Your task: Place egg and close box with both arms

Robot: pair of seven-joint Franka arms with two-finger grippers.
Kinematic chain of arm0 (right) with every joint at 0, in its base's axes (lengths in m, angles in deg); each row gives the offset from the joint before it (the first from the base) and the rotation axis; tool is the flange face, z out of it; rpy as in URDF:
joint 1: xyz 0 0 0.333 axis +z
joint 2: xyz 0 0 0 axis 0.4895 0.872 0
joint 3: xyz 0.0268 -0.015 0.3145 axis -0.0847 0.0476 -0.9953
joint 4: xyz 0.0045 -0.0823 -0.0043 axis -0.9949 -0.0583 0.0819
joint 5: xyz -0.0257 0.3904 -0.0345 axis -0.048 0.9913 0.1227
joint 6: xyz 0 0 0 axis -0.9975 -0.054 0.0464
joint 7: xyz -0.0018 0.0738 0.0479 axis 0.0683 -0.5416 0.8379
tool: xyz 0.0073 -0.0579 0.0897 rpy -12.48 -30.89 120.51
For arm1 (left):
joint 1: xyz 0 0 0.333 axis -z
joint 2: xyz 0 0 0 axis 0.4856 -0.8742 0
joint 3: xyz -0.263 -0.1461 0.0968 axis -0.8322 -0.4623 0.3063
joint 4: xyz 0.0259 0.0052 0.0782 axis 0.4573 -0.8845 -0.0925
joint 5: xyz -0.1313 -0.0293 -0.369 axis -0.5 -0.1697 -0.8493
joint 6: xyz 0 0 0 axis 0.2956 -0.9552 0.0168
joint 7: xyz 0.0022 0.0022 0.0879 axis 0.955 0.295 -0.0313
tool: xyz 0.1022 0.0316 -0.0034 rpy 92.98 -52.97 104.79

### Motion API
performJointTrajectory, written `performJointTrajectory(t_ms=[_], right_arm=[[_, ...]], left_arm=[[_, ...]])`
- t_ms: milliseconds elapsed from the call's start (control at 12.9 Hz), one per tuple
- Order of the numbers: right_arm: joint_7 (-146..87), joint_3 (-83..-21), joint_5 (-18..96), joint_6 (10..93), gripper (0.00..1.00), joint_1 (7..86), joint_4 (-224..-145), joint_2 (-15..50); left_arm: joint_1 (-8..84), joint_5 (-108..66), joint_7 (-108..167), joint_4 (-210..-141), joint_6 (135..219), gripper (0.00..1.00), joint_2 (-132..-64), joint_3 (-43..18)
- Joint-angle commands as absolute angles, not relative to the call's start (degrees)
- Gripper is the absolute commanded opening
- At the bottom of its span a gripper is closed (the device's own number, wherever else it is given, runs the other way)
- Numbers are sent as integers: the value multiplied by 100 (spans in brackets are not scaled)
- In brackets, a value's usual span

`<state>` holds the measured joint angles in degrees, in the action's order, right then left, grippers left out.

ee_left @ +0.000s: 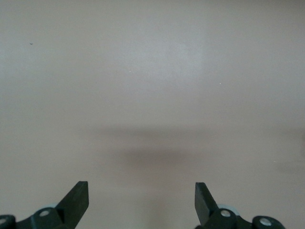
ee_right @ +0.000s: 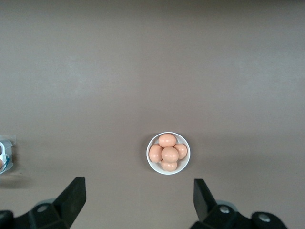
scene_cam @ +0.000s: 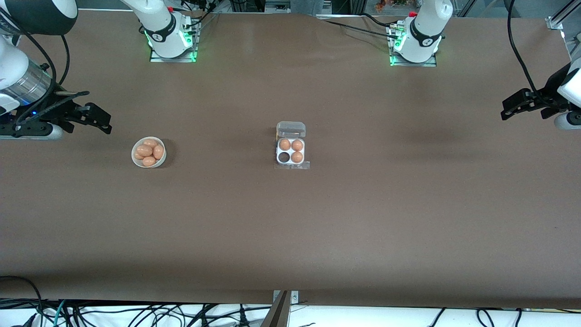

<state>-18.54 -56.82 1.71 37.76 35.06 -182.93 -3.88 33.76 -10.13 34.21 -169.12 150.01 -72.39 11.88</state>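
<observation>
The box (scene_cam: pixel 290 162) sits mid-table with its clear lid (scene_cam: pixel 291 129) open. It holds three orange-brown eggs (scene_cam: pixel 297 157), and one cell (scene_cam: pixel 284 157) is empty. Several more eggs (scene_cam: pixel 145 150) lie in a round white bowl (scene_cam: pixel 133 155) toward the right arm's end. My right gripper (scene_cam: pixel 97 119) is open and empty, up over the table near the bowl. Its wrist view shows the bowl (ee_right: pixel 168 172), the eggs (ee_right: pixel 169 154) and an edge of the box (ee_right: pixel 4 155) past the open gripper (ee_right: pixel 138 188). My left gripper (scene_cam: pixel 513 106) is open and empty over bare table at the left arm's end (ee_left: pixel 142 188).
The brown table top (scene_cam: pixel 290 236) stretches wide around the box and the bowl. The arm bases (scene_cam: pixel 172 41) (scene_cam: pixel 415 45) stand at the table's edge farthest from the front camera. Cables hang below the table's near edge.
</observation>
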Motion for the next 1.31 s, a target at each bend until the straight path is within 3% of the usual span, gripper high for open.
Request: performJointTrajectory(t_ms=[0, 850, 1236], right_arm=[[-1964, -5693, 267, 3736, 100, 3467, -18340, -452], [-2007, -5693, 250, 3701, 100, 3467, -18366, -417], [-2860, -5650, 205, 3419, 100, 3449, -18497, 268]], left_arm=[[3371, -875, 3541, -16750, 14950, 98, -7313, 1199], [3354, -875, 3655, -16741, 14976, 98, -7322, 1226], [3354, -884, 3647, -16741, 14976, 98, -7348, 1217]])
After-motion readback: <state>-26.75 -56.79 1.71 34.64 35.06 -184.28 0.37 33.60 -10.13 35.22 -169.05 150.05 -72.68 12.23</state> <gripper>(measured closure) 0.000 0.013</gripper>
